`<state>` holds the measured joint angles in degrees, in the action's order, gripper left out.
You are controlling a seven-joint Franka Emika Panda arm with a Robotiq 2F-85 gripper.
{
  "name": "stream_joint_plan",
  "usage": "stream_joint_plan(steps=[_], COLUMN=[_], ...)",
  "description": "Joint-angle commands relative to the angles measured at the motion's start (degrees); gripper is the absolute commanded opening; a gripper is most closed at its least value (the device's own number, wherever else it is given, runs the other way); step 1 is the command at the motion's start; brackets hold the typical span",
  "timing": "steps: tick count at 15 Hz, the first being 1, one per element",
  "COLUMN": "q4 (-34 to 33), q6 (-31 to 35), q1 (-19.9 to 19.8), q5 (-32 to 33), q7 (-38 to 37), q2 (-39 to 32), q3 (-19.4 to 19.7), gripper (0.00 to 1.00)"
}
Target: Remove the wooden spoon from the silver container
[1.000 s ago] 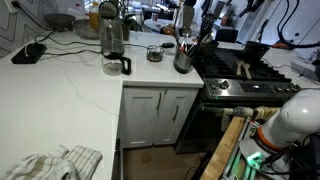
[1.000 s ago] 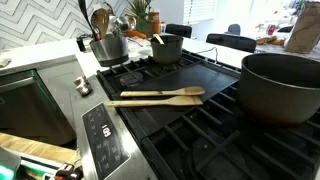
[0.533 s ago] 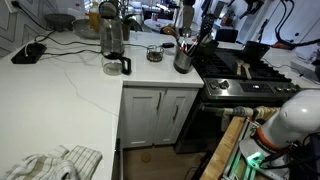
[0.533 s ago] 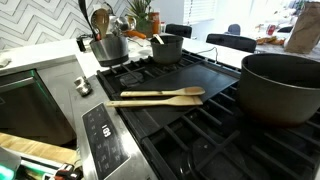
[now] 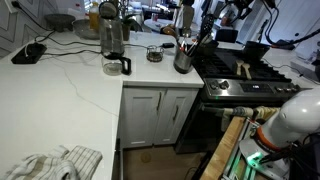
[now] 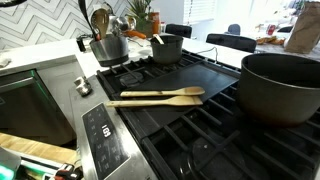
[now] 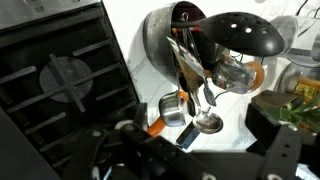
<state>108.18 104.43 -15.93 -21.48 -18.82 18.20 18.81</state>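
Observation:
The silver container [image 5: 183, 61] stands on the white counter by the stove, packed with utensils. It also shows in an exterior view [image 6: 108, 48] and from above in the wrist view [image 7: 160, 40]. The wooden spoon [image 7: 185, 66] stands in it among dark utensils; its tan bowl sticks up in an exterior view [image 6: 100, 19]. A black ladle [image 7: 240, 34] and metal measuring spoons [image 7: 207, 120] lean out of the cup. My gripper [image 7: 195, 150] hovers above the container, open and empty. The arm [image 5: 213, 16] is above and behind the cup.
A glass carafe [image 5: 113, 55] and a small glass jar [image 5: 155, 52] stand beside the cup. Two wooden spatulas [image 6: 155, 97] lie on the stove griddle. A small pot [image 6: 166, 47] and a large dark pot [image 6: 280, 88] sit on the burners. A cloth [image 5: 55, 163] lies near the counter front.
The upper part of the arm has shifted slightly; the container and utensils have not moved.

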Motion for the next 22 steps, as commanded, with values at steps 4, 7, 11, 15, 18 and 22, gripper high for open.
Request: stream_joint_plan(steps=[4, 7, 11, 15, 18, 22], q4=[-7.3, -9.9, -12.7, -14.7, -15.9, -17.2], q6=[-6.0, -7.9, -11.4, -13.3, -15.4, -17.5], q1=[0.3, -0.3, -1.1, -1.9, -2.3, -2.5], q5=[-8.2, -9.4, -10.7, -10.5, -10.9, -11.0], q7=[4.9, 5.0, 5.1, 4.7, 4.7, 4.8], q2=[-10.2, -13.9, -17.7, -20.6, -22.0, -23.5], q3=[1.8, 1.6, 1.4, 1.1, 0.8, 0.5], gripper=[0.82, 0.62, 0.35, 0.30, 0.28, 0.33])
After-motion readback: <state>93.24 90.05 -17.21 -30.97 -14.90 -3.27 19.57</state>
